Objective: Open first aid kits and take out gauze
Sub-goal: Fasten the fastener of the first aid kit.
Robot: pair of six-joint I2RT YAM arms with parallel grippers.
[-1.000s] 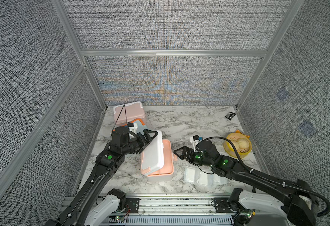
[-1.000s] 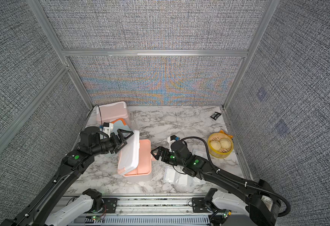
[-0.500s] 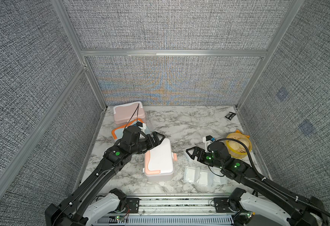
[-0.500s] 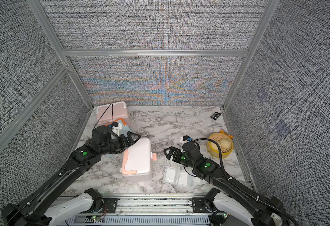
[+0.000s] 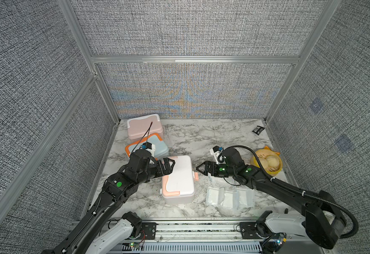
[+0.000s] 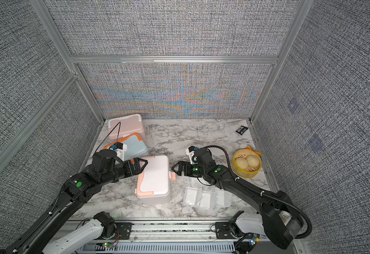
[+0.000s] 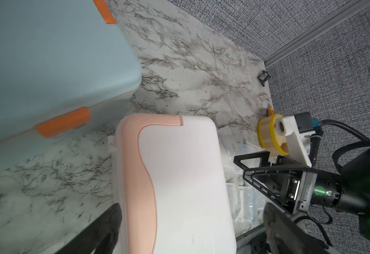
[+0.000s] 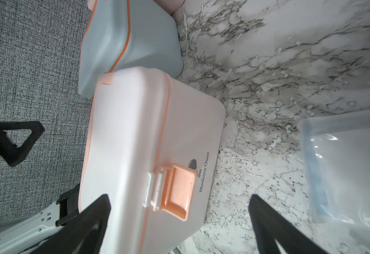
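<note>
Marble table [image 5: 212, 136] inside grey fabric walls, three first aid kits on it. White-and-peach kit [image 5: 178, 179] at the middle, lid closed, peach latch [image 8: 175, 191] on the side facing the right arm. Pale blue-and-orange kit [image 5: 155, 146] just behind it toward the left wall, lid closed. Pink-and-white kit [image 5: 143, 125] farther back in the left corner, also closed, touching the blue one or nearly so.

Left gripper [image 5: 168, 165] at the far left edge of the white-and-peach kit, jaws spread wide, holding nothing; contact with the lid not clear from either top view. Right gripper [image 5: 200, 170] just beside the latch side of the same kit, jaws wide apart, empty, apart from the latch.

Gauze packets [image 5: 230, 196] lying flat in a loose row on the table to the right of the white-and-peach kit, partly overlapping, under the right arm; exact count hard to tell.

Yellow basket [image 5: 267, 167] with buns near the right wall. Small black wrapper [image 5: 258, 129] in the far right corner.
</note>
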